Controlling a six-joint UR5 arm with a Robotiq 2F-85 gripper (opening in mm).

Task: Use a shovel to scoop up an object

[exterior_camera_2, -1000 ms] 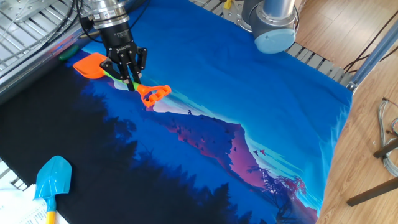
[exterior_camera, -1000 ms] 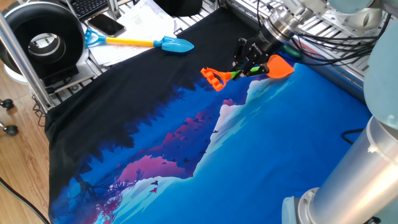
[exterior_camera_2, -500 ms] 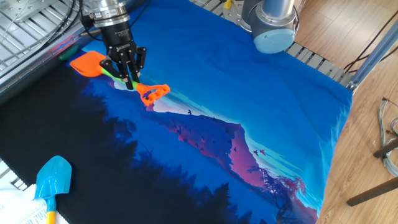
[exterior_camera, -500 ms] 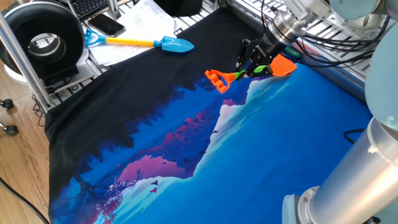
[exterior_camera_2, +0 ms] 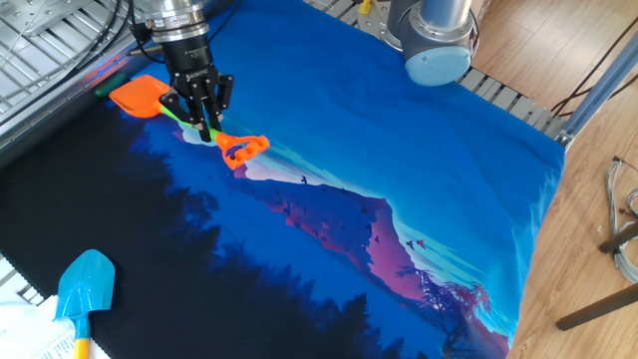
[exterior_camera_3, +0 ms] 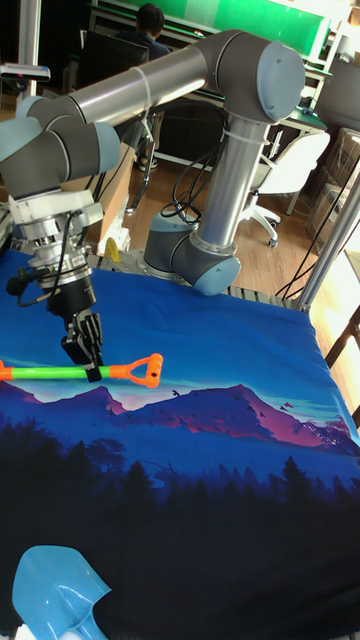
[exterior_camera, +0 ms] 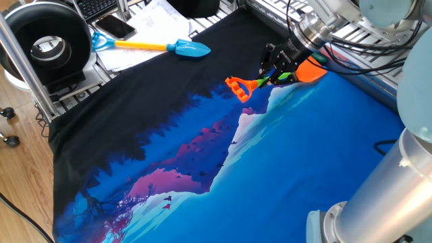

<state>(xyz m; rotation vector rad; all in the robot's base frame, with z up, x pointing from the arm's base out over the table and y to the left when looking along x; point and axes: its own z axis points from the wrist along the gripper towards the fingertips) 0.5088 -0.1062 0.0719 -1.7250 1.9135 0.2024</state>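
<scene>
One shovel is pinched by its green shaft in the gripper, blade toward the cloth's far edge. The green lump seems to lie just beyond; keep the blade flat and low, pushing slowly under it.

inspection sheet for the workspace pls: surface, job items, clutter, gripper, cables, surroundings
Surface: printed mountain cloth covers the table, lying flat.
Job's things: orange shovel held by its lime-green shaft, blade near the table's far edge; a small green object lies just beyond the blade.
Clutter: blue shovel at the cloth's edge, plus phone and papers.
Grippers: gripper shut on the shaft.
Cables: black bundle runs along the wrist.
Surroundings: wooden floor, a seated person and office chair behind.
</scene>
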